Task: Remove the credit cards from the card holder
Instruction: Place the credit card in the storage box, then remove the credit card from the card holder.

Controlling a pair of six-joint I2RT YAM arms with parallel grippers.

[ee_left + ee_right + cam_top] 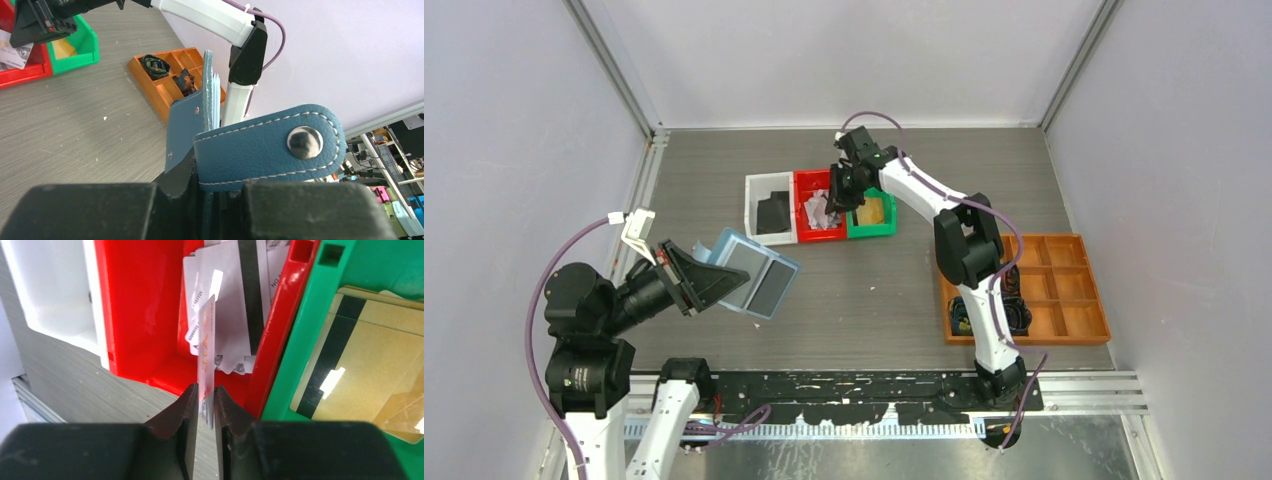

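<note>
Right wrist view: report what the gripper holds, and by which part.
The right gripper pinches a silver-grey credit card by its near end, edge-on over the red bin.

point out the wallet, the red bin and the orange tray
wallet (762, 275), top view, open inner face
red bin (137, 315), right wrist view, inner left wall
orange tray (1081, 320), top view, bare near-right compartment

A grey card (275, 270) in the red bin (142, 315) shows "NO"
</note>
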